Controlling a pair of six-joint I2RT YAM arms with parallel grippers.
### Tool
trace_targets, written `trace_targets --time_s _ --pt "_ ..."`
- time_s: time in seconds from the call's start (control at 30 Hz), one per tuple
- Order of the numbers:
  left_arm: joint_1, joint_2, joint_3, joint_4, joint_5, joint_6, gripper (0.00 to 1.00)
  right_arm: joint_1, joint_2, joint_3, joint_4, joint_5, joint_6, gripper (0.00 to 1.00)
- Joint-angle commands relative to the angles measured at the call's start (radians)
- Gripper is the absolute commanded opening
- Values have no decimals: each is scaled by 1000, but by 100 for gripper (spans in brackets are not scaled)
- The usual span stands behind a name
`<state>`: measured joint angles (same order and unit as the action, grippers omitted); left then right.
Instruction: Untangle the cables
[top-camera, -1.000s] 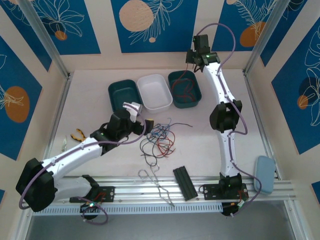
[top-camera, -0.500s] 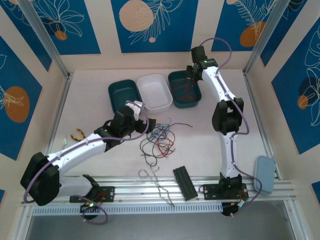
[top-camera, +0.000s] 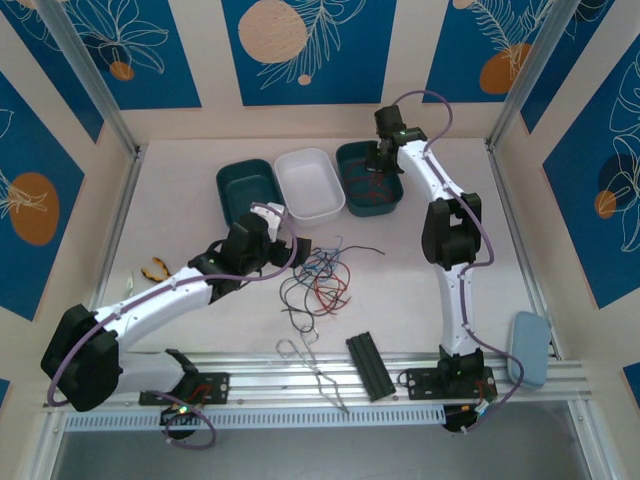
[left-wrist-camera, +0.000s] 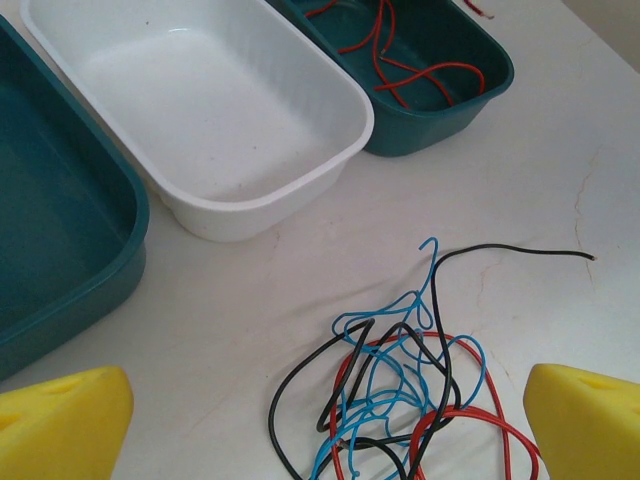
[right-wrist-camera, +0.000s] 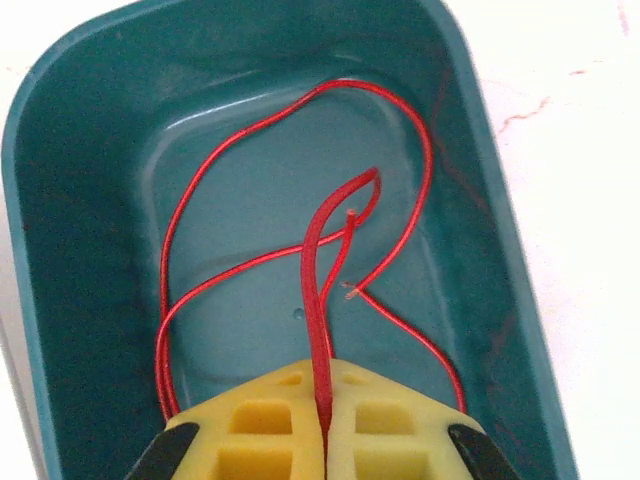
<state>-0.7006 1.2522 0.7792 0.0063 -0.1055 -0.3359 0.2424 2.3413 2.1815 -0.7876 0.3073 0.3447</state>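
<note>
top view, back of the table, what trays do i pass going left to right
left teal tray → white tray → right teal tray, red cable in it

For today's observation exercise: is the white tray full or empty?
Empty: the white tray shows only its bare floor; the tangled cables lie outside on the table.

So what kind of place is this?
Probably a robot test cell: a left arm and right arm bolted to a metal rail, patterned panels boxing in the table, and trays beside loose cables.
</note>
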Motion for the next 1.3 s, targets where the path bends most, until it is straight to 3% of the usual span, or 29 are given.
trace_targets --time_s 0.0,0.37,0.43,0.5,0.6,1.07,1.27 --pt "-4 -16 8 -14 12 -16 100 14 47 -3 17 4 -22 0" --pt "-4 -18 2 -10 9 -23 100 20 88 15 16 17 -45 0" --pt "-3 -16 3 -11 10 -25 100 22 87 23 9 21 -54 13" --pt "-4 -16 3 -9 12 -25 100 21 80 31 2 30 -61 33" --pt "-3 -17 3 -11 14 -25 100 21 59 36 -2 38 -66 47" --pt "-2 -39 -8 -12 10 -23 100 33 -107 24 -36 83 -38 69" --pt "-3 -44 -6 -14 7 -19 100 34 -182 -2 -16 127 -56 68"
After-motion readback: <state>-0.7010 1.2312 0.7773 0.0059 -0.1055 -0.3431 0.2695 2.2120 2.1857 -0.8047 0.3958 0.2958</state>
